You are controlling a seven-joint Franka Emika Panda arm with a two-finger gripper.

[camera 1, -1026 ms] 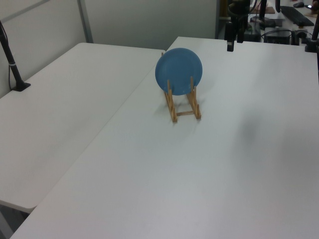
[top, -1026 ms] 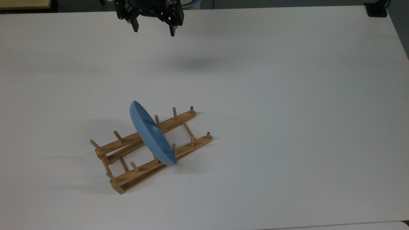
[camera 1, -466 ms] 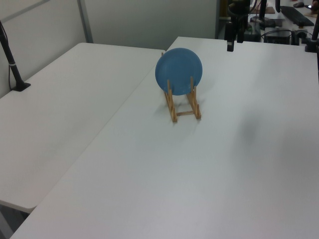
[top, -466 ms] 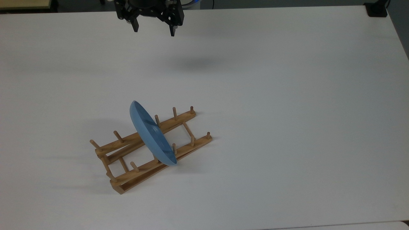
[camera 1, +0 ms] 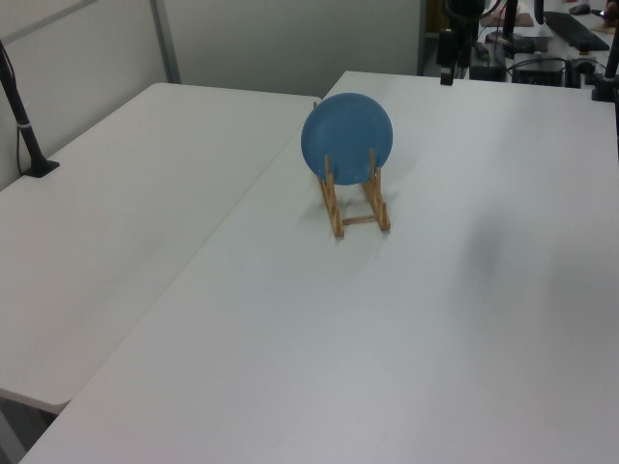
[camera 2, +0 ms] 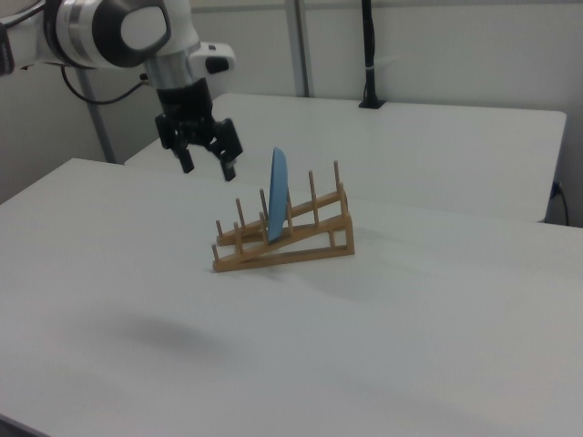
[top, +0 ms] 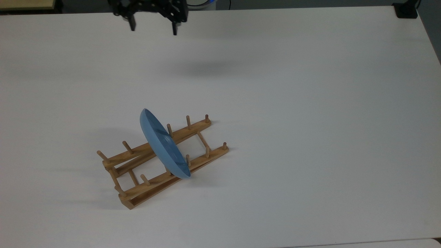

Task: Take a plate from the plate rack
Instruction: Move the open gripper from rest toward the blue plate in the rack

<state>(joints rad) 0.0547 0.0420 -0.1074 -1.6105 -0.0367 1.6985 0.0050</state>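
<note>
The round glossy light-blue plate point(top: 162, 144) stands on edge between the pegs of the light-brown wooden plate rack point(top: 162, 165) on the white worktop point(top: 310, 120), pegs propping it upright. The black two-finger gripper point(top: 152, 28) hangs well apart above, fingers spread and empty, evidently positioned for approach.

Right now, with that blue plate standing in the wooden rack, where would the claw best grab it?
Probably the top rim of the plate, coming down from above. It stands on edge between the plate rack pegs, so only the upper edge is free. The gripper is open, apart from it.

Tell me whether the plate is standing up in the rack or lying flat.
Standing on edge: the plate sits between the plate rack's pegs, edge-on in the right view.
</note>
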